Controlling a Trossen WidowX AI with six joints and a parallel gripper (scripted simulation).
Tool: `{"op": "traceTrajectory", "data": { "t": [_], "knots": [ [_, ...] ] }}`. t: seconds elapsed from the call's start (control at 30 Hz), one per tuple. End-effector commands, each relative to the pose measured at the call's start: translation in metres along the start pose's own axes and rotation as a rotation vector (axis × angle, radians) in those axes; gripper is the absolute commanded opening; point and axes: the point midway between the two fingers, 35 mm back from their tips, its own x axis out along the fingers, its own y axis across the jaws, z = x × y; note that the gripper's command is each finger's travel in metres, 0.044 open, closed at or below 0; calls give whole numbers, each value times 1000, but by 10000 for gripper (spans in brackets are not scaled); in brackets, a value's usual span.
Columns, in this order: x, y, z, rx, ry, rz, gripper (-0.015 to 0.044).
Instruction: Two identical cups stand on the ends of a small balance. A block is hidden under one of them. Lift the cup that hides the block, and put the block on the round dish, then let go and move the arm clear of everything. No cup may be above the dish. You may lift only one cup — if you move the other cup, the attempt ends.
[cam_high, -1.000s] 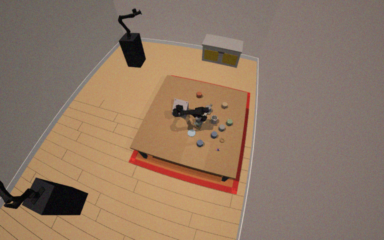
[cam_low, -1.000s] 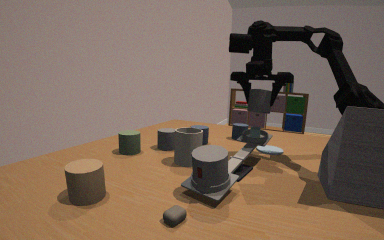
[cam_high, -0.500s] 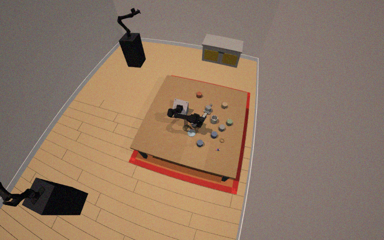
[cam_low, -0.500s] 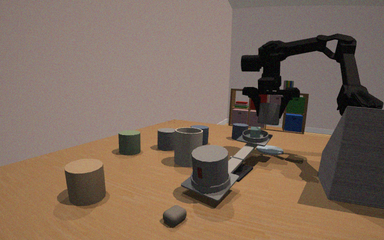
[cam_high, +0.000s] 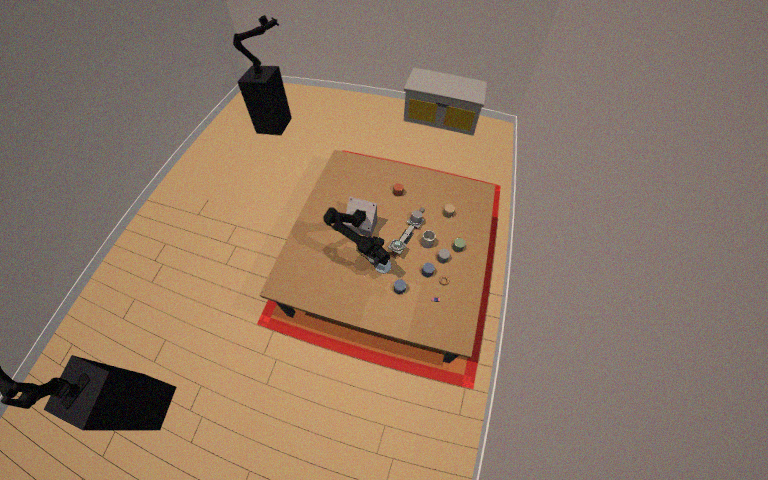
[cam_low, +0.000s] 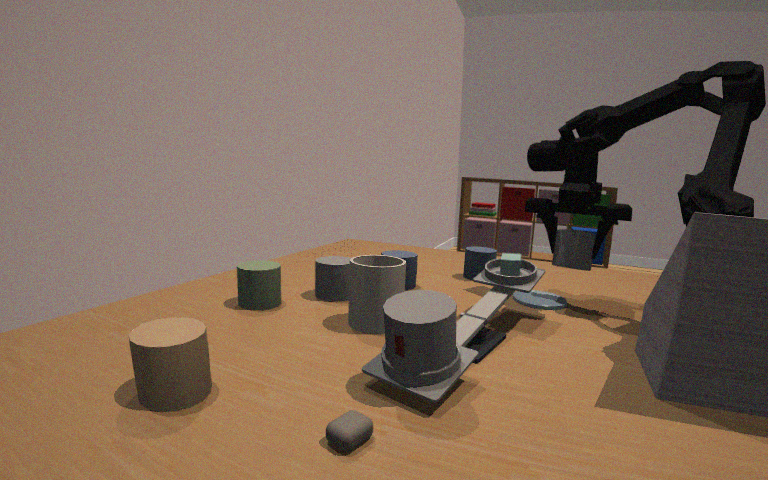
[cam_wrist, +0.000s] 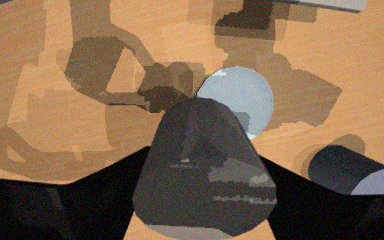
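My gripper (cam_high: 381, 259) (cam_low: 573, 243) (cam_wrist: 199, 154) is shut on a grey cup (cam_low: 572, 254) (cam_wrist: 200, 190), held above the table near the dish. The light-blue round dish (cam_high: 384, 269) (cam_low: 538, 300) (cam_wrist: 240, 90) has nothing resting on its visible part; whether the cup overlaps it from above is unclear. The pale green block (cam_high: 397, 245) (cam_low: 510, 263) sits uncovered inside the ring at the raised far end of the balance (cam_high: 406, 234) (cam_low: 484, 306). The other grey cup (cam_high: 416, 216) (cam_low: 420, 333), with a dark red mark, stands on the lowered near end.
An open-topped grey container (cam_high: 428, 240) (cam_low: 373, 300) stands beside the balance. Tan (cam_high: 449, 211) (cam_low: 172, 367), green (cam_high: 459, 245) (cam_low: 258, 287) and several other cylinders stand around. A blue cylinder (cam_high: 400, 286) (cam_low: 479, 263) (cam_wrist: 332, 170) is near the dish. A small stone (cam_low: 349, 431) lies in front.
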Motion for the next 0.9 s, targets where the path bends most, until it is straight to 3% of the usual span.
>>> {"op": "traceTrajectory", "data": {
  "t": [0.0,0.2,0.63,0.87],
  "knots": [
    [3,15,-16,-1,21,-14,0],
    [8,40,-39,-10,75,-20,0],
    [46,40,-43,-11,80,-20,0],
    [49,40,-43,-11,80,-20,0]
  ]
}}
